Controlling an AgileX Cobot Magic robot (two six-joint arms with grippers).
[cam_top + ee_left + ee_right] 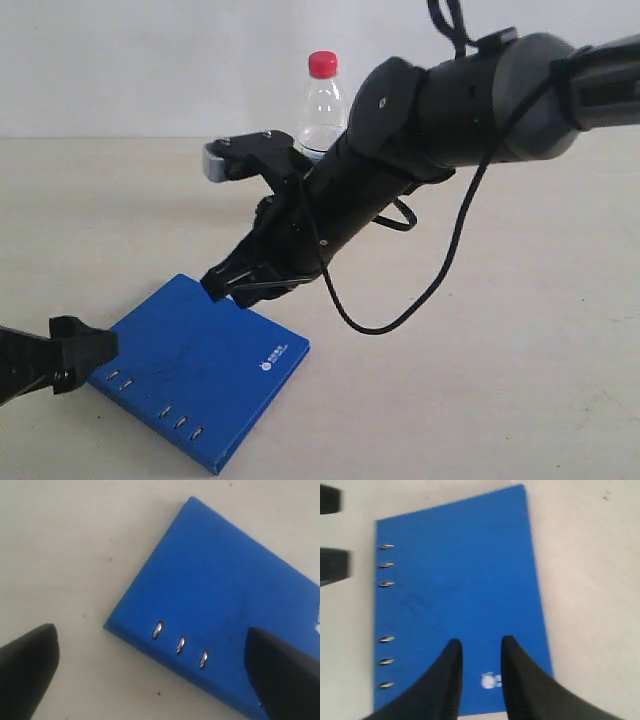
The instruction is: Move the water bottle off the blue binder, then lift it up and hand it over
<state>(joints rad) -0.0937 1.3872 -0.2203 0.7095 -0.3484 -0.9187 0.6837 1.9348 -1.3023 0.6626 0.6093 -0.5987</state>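
The water bottle [323, 108], clear with a red cap, stands upright at the back; my right arm hides its lower half. The blue binder [190, 365] lies flat at the front left with nothing on its cover [455, 580]. Just above the binder's far edge hangs my right gripper [228, 285], its jaws a little apart and empty [481, 642], with the white logo [491, 681] below them. My left gripper [85, 355] sits at the binder's spine corner, wide open [150, 635], straddling three spine slots [180, 644] of the binder [225, 580].
A beige tabletop [520, 330] spreads under everything, with a pale wall behind it. A black cable [440, 270] loops down from the right arm. The left gripper's fingers [332, 562] show past the spine in the right wrist view.
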